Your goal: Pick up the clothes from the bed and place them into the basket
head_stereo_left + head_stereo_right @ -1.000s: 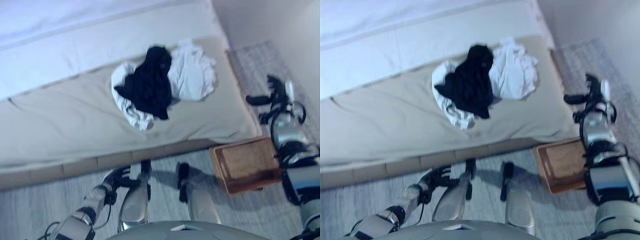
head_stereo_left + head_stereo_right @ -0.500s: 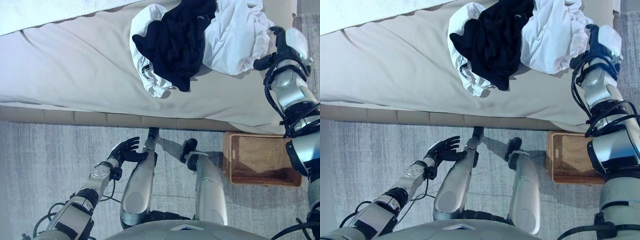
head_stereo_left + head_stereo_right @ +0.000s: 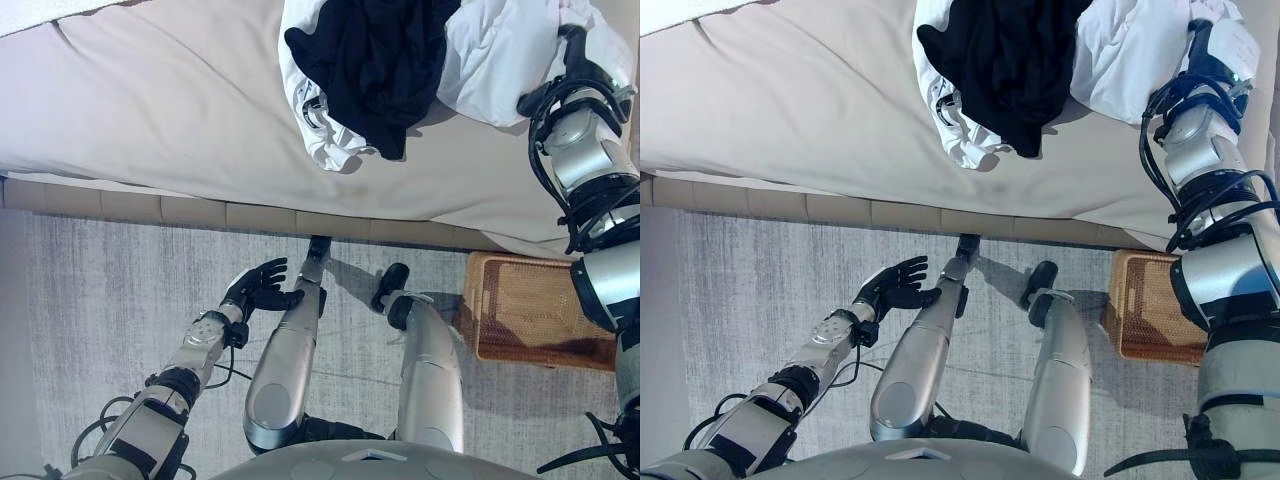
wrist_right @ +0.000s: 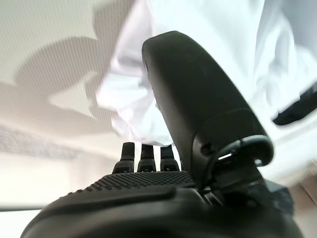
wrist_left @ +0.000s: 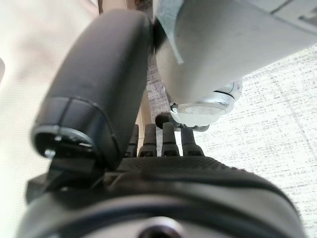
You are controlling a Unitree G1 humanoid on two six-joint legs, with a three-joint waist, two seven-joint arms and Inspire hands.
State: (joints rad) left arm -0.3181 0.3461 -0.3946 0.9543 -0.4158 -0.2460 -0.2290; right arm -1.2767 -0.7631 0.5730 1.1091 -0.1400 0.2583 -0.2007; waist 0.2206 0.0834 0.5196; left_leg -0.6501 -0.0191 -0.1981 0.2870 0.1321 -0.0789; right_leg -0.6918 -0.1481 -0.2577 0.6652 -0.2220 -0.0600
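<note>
A black garment (image 3: pixel 375 60) lies on the beige bed (image 3: pixel 150 110), on top of a crumpled white cloth (image 3: pixel 318 135). A second white garment (image 3: pixel 495 50) lies beside it to the right. My right hand (image 3: pixel 575 65) is at that white garment's right edge, fingers straight, holding nothing. In the right wrist view the right hand (image 4: pixel 148 198) points at the white garment (image 4: pixel 277 49) just past its fingers. My left hand (image 3: pixel 258 290) hangs open low over the floor, in front of the bed's edge. The brown wicker basket (image 3: pixel 530 300) stands on the floor at the right, by the bed.
The bed's padded base (image 3: pixel 200 212) runs across the view in front of me. Grey carpet (image 3: pixel 100 300) covers the floor to the left. The basket stands below my right forearm.
The camera has moved closer and tilted down. My right hand came down from beside the bed to the white garment's edge. The left hand stays low.
</note>
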